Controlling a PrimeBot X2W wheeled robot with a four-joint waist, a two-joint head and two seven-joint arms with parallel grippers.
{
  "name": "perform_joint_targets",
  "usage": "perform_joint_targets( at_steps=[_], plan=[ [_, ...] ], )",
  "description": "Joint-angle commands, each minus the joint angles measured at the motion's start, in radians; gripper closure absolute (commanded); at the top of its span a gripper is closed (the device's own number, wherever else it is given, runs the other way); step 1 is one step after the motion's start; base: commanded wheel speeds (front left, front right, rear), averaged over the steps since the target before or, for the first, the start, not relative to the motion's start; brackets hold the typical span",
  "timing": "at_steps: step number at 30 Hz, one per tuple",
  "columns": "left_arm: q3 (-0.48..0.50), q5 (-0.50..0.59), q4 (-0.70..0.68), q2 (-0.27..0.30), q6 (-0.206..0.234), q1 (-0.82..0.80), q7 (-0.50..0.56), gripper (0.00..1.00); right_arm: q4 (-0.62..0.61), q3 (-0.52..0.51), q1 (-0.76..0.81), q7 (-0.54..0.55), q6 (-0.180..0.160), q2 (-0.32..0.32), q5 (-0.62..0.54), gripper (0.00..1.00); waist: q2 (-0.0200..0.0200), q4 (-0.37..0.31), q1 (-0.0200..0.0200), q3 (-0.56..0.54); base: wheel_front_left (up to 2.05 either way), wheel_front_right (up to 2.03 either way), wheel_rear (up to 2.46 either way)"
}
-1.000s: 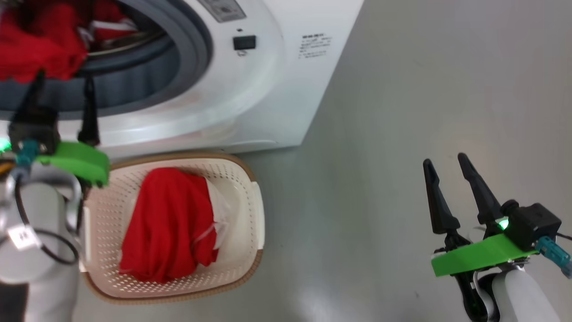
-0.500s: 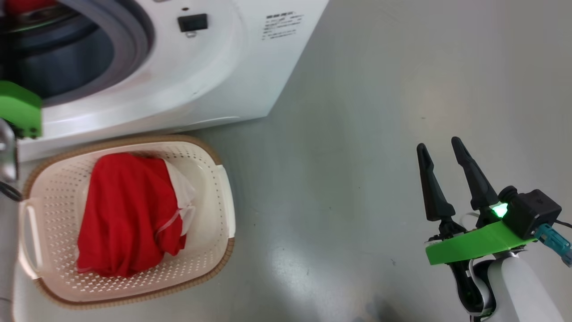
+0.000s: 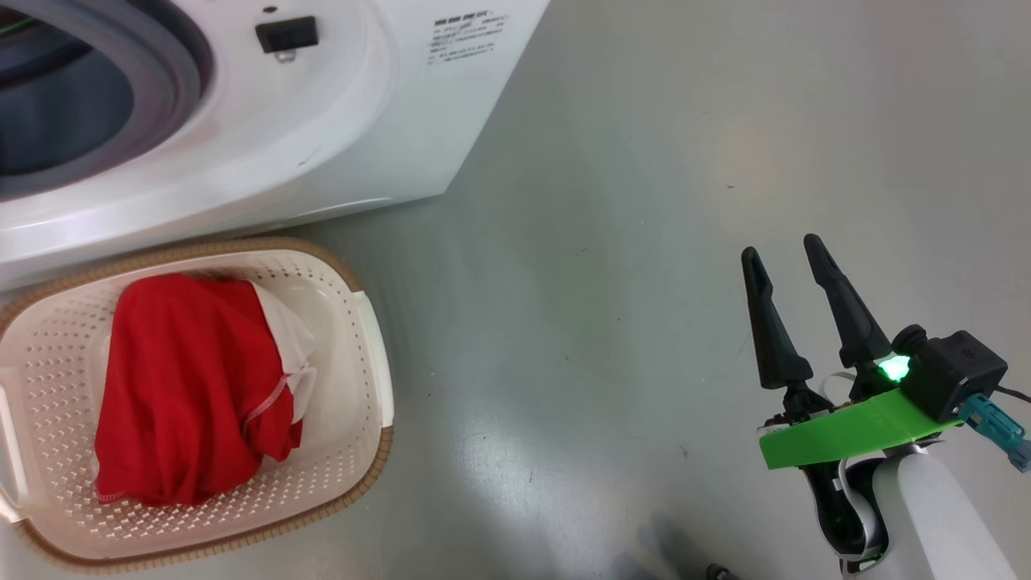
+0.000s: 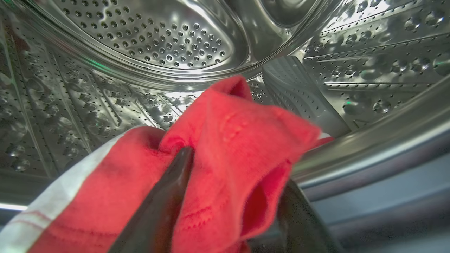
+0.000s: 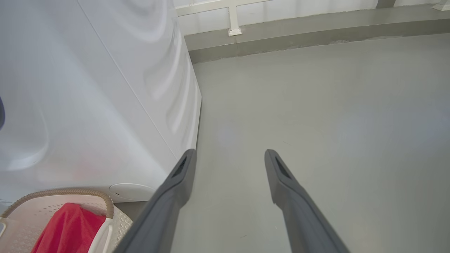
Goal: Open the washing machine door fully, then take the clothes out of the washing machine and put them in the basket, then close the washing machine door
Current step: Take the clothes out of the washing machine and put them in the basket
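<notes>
In the left wrist view my left gripper (image 4: 237,168) reaches into the washing machine's perforated steel drum (image 4: 158,35). It is open, and its two dark fingers (image 4: 168,189) stand wide on either side of a bunched red garment with white trim (image 4: 228,140). In the head view another red garment (image 3: 185,387) lies in the cream basket (image 3: 372,338) in front of the white washing machine (image 3: 362,121). My right gripper (image 3: 780,247) hangs open and empty over the grey floor, well to the right of the basket. The washing machine door is out of view.
The grey rubber ring (image 3: 173,80) frames the machine's mouth at the upper left. The right wrist view looks past my right gripper (image 5: 229,151) to the machine's white side (image 5: 105,88), the basket corner (image 5: 102,200) and a low wall ledge (image 5: 316,28) at the far end of the floor.
The head camera has turned, so the machine and basket slid left in its view and my left arm passed out of it. The right gripper keeps its pose, open.
</notes>
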Motion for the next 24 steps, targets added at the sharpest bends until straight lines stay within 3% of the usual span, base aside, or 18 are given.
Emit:
perform_joint_targets(
  at_steps=[1,2,12,24],
  plan=[
    [0.011,-0.013,0.007,0.063,0.012,-0.003,-0.004,0.77,-0.023,0.017,0.0,-0.006,0.007,-0.008,0.015,0.0,-0.0001,0.0,0.0,-0.001,0.0,0.0,0.0],
    [0.01,-0.015,0.011,0.062,0.012,-0.005,-0.004,1.0,-0.023,0.016,0.0,-0.006,0.007,-0.008,0.015,0.0,-0.0001,0.0,0.0,-0.002,0.0,0.0,0.0],
    [0.018,-0.067,-0.043,0.032,0.009,0.026,-0.004,1.0,-0.019,0.007,0.003,-0.006,0.007,-0.008,0.007,0.0,-0.0001,0.021,0.0,-0.03,0.0,0.0,0.0],
    [0.124,-0.203,-0.402,-0.078,-0.034,0.276,-0.004,1.0,-0.007,-0.01,0.042,-0.006,0.007,-0.008,-0.021,0.0,-0.0001,0.072,0.0,-0.136,0.0,0.0,0.0]
  ],
)
